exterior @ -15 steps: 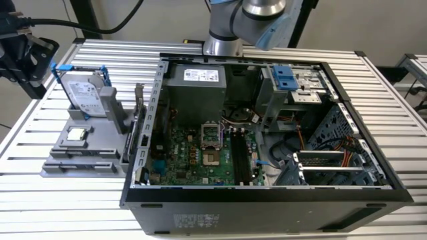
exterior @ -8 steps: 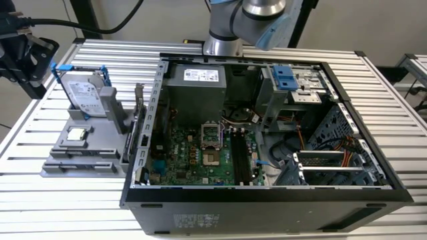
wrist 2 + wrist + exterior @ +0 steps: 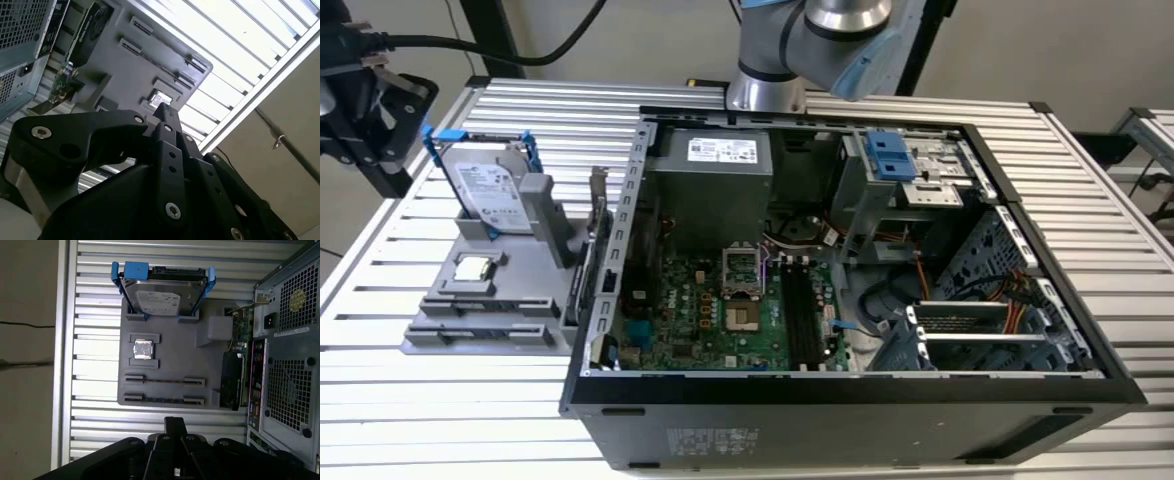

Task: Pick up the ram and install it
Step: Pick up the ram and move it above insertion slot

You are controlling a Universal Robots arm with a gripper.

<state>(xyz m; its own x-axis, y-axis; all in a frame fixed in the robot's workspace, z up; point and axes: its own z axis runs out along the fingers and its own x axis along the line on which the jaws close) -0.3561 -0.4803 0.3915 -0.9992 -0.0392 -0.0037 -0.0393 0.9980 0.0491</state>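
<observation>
My exterior view looks down on the computer case (image 3: 854, 410) and grey tray (image 3: 487, 344); both wrist views look past the hand (image 3: 175, 426) onto that tray, closer.

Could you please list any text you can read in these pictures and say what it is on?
White label on the hard drive: print too small to read.
White label on the power supply: unreadable.
Label on the computer case outer panel: unreadable.
Nothing can be quoted.
</observation>
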